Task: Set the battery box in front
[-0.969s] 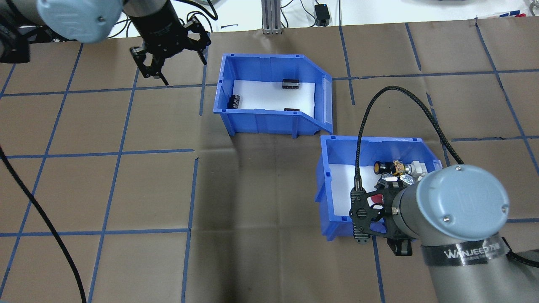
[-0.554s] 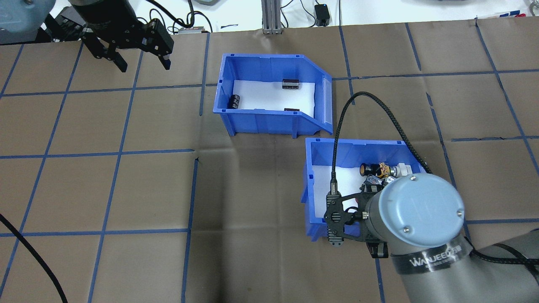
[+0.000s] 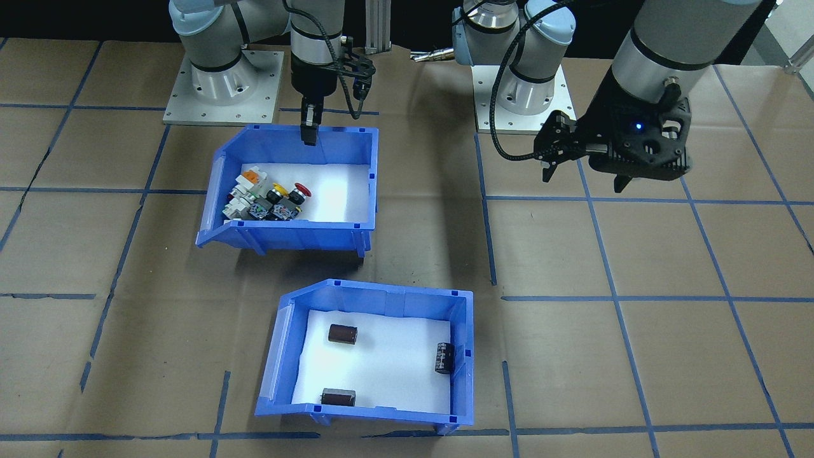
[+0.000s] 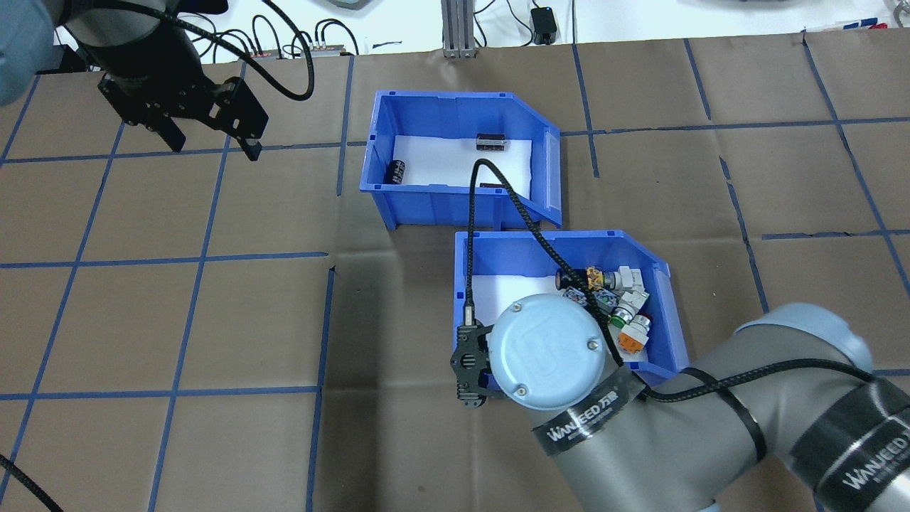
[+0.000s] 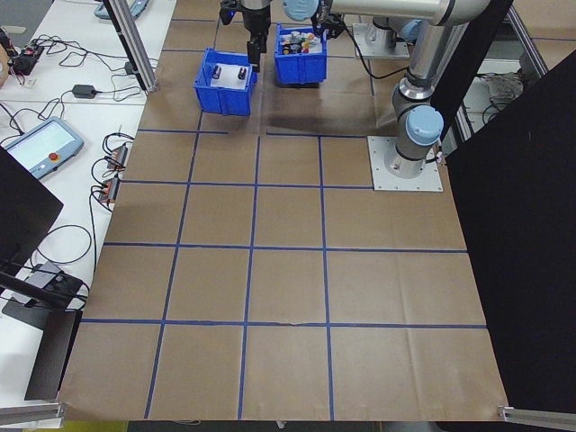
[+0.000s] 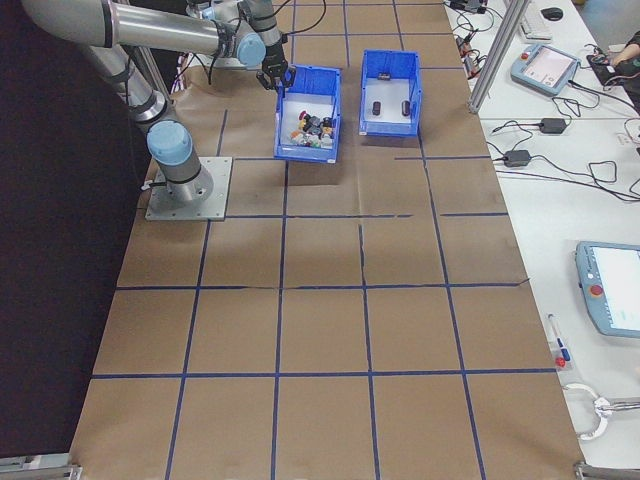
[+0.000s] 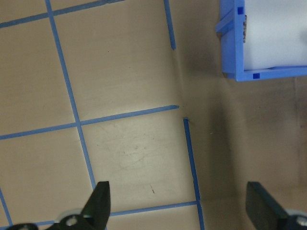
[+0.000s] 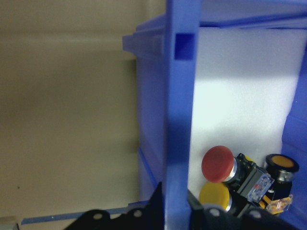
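Writing: "WANJEED" in white on a black band around the right arm's wrist, repeated on a second band further up the arm.

Battery box point(image 4: 455, 195) — blue bin, one sloped side, white foam floor, three dark cylinders point(image 3: 342, 334) lying apart; stands on the brown tabletop point(image 4: 178, 320), on the far side from the robot, untouched.

Switch bin point(image 4: 661, 348) — same blue make, holds red, yellow, orange and white push-buttons point(image 3: 267, 197); sits just behind the battery box, nearer the robot.

Right gripper point(image 3: 310, 130) — fingers clamped on the switch bin's near wall.

Left gripper point(image 4: 212, 146) — fingers spread wide, holding nothing, above bare tabletop well beside the battery box.
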You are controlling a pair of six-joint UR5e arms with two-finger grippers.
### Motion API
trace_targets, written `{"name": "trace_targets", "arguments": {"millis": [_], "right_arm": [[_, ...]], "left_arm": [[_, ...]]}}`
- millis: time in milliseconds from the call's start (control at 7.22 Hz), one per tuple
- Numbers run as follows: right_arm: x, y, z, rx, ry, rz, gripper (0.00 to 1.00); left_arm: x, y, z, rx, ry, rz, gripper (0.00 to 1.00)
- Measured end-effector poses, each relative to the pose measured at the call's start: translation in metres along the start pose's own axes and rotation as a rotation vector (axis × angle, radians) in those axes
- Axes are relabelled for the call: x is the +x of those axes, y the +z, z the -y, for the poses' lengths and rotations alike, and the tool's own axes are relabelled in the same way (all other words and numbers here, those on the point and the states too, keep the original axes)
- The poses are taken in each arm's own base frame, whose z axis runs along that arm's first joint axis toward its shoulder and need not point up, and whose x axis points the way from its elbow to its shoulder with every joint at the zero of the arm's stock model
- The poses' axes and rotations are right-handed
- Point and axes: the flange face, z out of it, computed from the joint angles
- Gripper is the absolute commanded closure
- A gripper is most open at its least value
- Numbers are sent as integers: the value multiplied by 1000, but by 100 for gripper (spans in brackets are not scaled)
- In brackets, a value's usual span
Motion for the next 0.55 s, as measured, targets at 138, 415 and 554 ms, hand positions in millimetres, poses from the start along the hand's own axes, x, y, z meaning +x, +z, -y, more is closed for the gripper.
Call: {"name": "trace_targets", "arguments": {"millis": [138,415,554], "right_arm": [[-4,1,19,7,-8,-12,100],[-10,3,38,14,-22,-33,100],[-11,6,41,14,-24,-33,100]], "left_arm": [[4,10,-20,5,1,-1,0],[5,24,-36,39,5,4,0],[6,27,-38,44,7,5,0]]}}
